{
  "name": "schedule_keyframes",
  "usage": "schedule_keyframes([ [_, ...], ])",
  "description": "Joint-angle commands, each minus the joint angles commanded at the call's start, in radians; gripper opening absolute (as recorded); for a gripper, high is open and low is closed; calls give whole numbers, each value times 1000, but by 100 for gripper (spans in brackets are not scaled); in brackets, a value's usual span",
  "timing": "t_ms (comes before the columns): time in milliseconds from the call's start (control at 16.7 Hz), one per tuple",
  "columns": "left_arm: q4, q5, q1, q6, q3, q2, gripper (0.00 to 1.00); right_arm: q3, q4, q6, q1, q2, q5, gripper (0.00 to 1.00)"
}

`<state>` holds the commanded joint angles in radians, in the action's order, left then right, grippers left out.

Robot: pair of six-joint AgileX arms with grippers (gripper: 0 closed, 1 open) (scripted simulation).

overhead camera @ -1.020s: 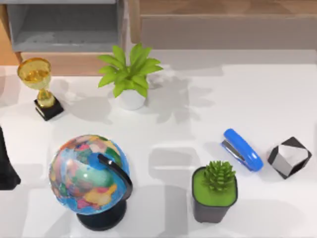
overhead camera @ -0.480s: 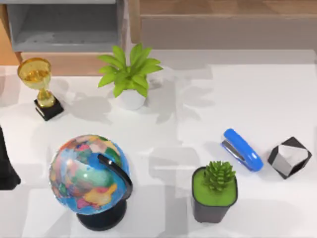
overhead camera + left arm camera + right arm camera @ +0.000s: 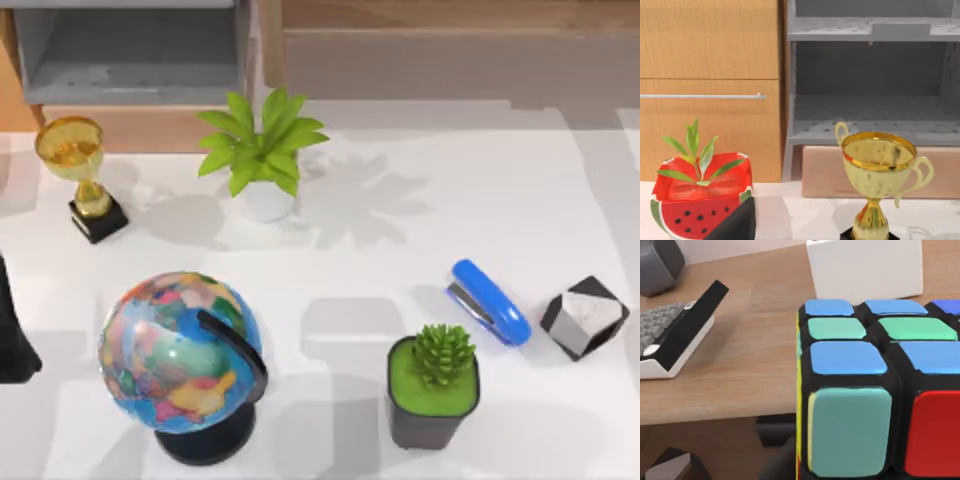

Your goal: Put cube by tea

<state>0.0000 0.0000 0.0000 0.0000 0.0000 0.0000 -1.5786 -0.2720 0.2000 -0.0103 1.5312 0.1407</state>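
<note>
The small black block with cut corners and white and grey faces (image 3: pixel 585 317) sits flat on the white table (image 3: pixel 480 200), just beside the blue plastic stapler (image 3: pixel 490 302), on the side nearer the table's right edge. The right claw holds the colourful puzzle cube off the table, so it has been picked up already. A spiky green succulent in a dark square pot (image 3: pixel 435 385) stands near the stapler on its other side, so there is not much room there. The left arm (image 3: pixel 12 330) waits far from the stapler, at the table's left edge, and its wrist camera looks at a shiny gold trophy cup (image 3: pixel 880 170). It is probably parked because the cube is too far for it. The right arm is the one that has the cube. Whether the left claw is released or clenched cannot be told. Which thing is the tea cannot be told either.
</note>
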Motion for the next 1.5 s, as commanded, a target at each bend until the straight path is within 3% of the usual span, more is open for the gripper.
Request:
schedule_keyframes([
  [780, 0, 0, 0, 0, 0, 0, 100, 748, -778, 307, 500, -285, -136, 0],
  [1500, 0, 0, 0, 0, 0, 0, 100, 813, -832, 338, 538, -314, -133, 0],
])
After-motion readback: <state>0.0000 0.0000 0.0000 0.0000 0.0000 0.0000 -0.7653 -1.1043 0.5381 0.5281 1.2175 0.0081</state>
